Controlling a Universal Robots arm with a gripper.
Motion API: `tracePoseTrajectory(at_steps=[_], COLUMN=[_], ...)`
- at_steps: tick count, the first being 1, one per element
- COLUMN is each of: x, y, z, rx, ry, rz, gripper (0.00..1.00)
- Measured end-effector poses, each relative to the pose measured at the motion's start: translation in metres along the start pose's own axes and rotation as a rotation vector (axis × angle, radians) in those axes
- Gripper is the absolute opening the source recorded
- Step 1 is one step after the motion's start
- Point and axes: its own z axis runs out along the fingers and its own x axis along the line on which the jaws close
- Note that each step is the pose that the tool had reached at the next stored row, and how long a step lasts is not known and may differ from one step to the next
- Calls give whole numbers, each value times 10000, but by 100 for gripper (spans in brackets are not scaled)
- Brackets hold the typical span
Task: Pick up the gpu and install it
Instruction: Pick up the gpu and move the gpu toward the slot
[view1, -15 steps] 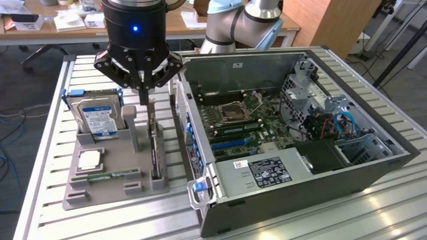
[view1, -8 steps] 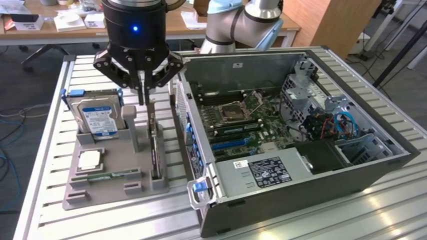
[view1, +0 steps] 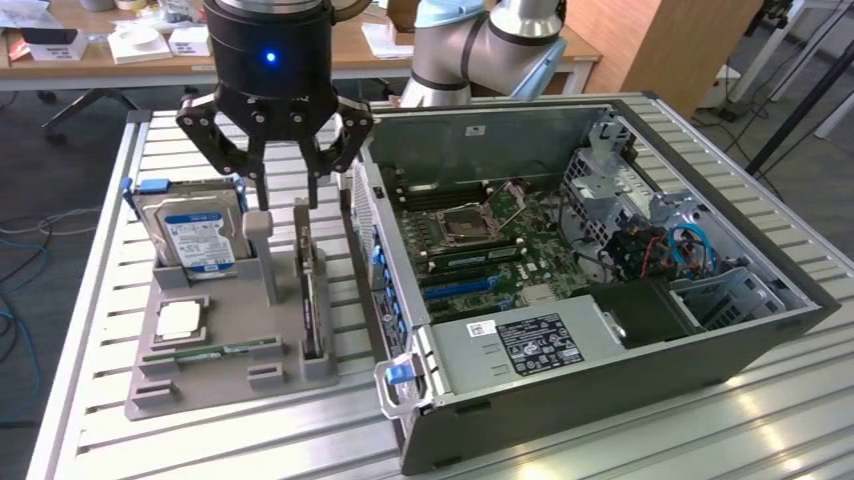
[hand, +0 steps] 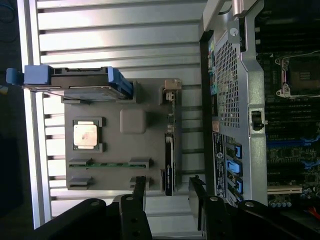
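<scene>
We find the gripper (view1: 288, 195) at the upper left of the exterior view, hanging vertically below the arm (view1: 461, 50), its fingers (view1: 258, 185) pointing down, spread apart, gripping nothing.

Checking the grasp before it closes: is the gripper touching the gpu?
Apart. The wrist view shows the open gripper straddling the gpu, with a clear gap between it and each finger.

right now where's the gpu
The gpu stands on edge in the grey holder, hard drive on the exterior view's left, computer case on the exterior view's right.
</scene>
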Motion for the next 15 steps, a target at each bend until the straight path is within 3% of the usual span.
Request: tracePoseTrajectory(at_steps=[1,5,15], x=[0,0,-7], y=[0,-1,-8], z=[0,16,196], rx=[1,-2,-1], ry=[1,-2,-10], rz=[0,0,-1], gripper=[47,47,47])
